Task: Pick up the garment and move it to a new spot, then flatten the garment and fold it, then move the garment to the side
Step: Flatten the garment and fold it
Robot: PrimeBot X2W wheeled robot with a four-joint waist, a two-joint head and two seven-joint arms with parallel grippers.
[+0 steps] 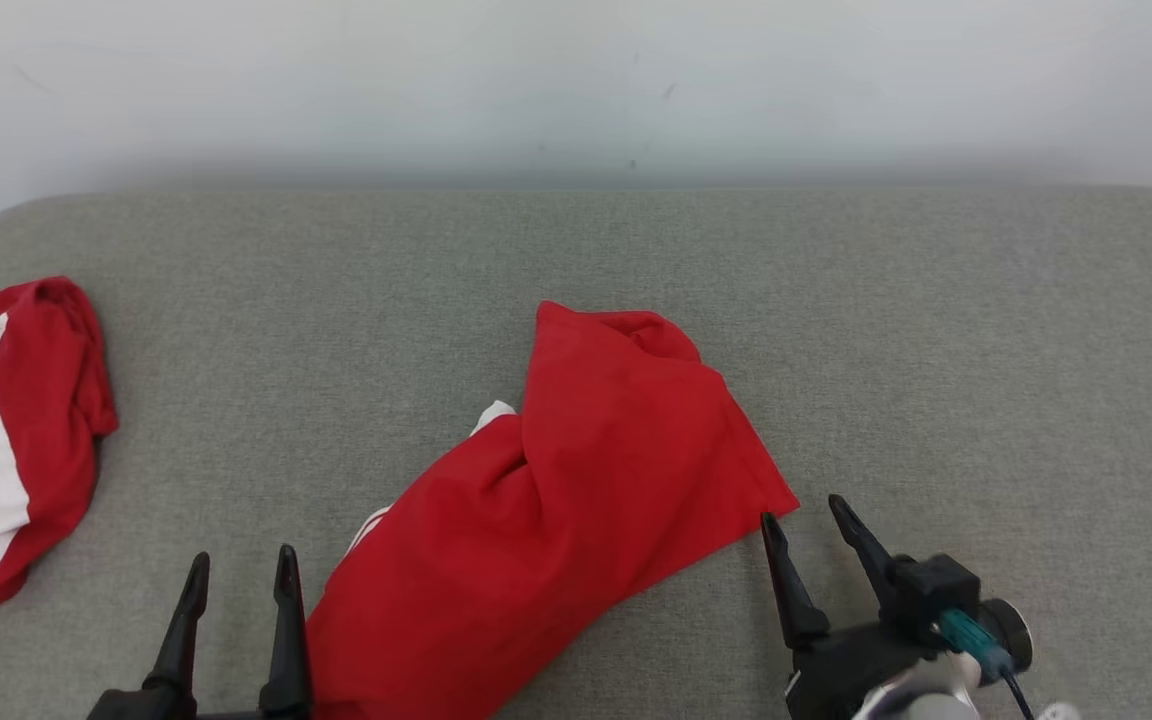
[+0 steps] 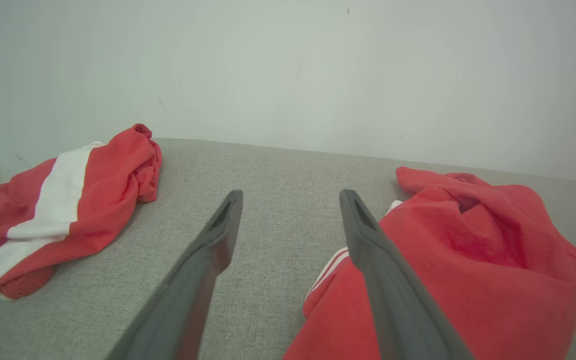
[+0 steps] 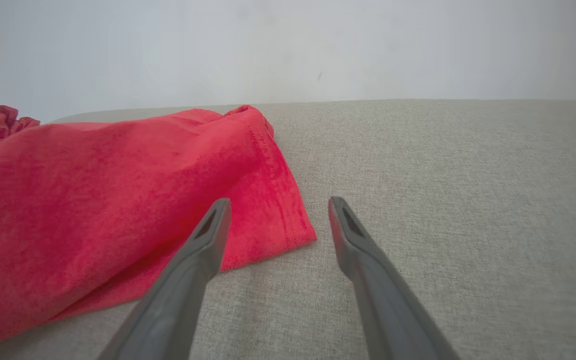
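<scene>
Evidently the garment (image 1: pixel 556 500) is lying crumpled near the middle of the bench (image 1: pixel 936 350), towards its front edge. One lobe is bunched up at the far end and a flat corner is spread out to the right. Both claws are kept wide apart, and nothing is held by them. The left claw (image 1: pixel 242 556) is placed just beside the garment's near left edge, and the right claw (image 1: pixel 800 510) just beside the flat corner. It is judged that they are set so, one at each side, in order that the cloth can be taken at two points and lifted without being dragged. A striped garment (image 1: pixel 26 430) is lying at the far left of the bench, well apart (probably it is not the one concerned now, but this cannot be told for certain).

By the head view the whole outline is given, with both claws together. By the right wrist view the stitched hem (image 3: pixel 290 220) of the corner is added. It lies flat on the bench just ahead of one finger of that claw, so a thin edge would have to be caught there. By the left wrist view a white trim (image 2: pixel 329 267) at the garment's edge is shown beside that claw's finger. The height of the bunched lobe is also made plain there, while from above it looks flattened.
</scene>
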